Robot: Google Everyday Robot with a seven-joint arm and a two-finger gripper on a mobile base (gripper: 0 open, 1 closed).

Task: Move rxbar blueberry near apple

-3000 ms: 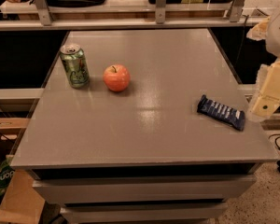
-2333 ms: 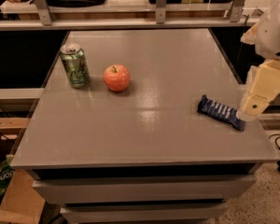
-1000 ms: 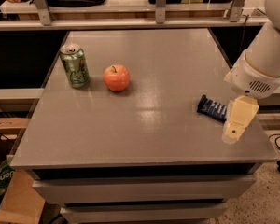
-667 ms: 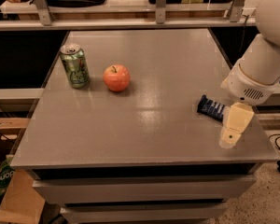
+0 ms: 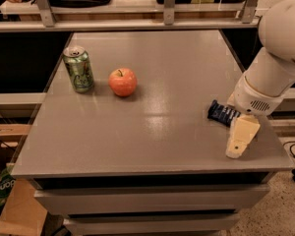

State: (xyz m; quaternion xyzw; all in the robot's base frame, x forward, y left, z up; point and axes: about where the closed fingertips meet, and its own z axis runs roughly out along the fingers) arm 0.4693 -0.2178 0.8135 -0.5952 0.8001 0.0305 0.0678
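Hand point(image 5: 240, 140) hovers just beside the rxbar blueberry point(image 5: 220, 113) at the bench's point(image 5: 152, 146) right edge — likely lining up a pickup; mostly open; whether closing, cannot tell.

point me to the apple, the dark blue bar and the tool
round red-orange apple point(image 5: 122, 81): camera view, middle of its front
flat navy-blue snack bar wrapper point(image 5: 220, 112): camera view, exposed left end
beige tool point(image 5: 235, 149): camera view, tip, just in front of the wrapper

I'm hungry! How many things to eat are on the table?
2. The apple sits back left, beside the green can. The rxbar blueberry lies near the right edge, its right end hidden behind the gripper, which hangs just in front of it.
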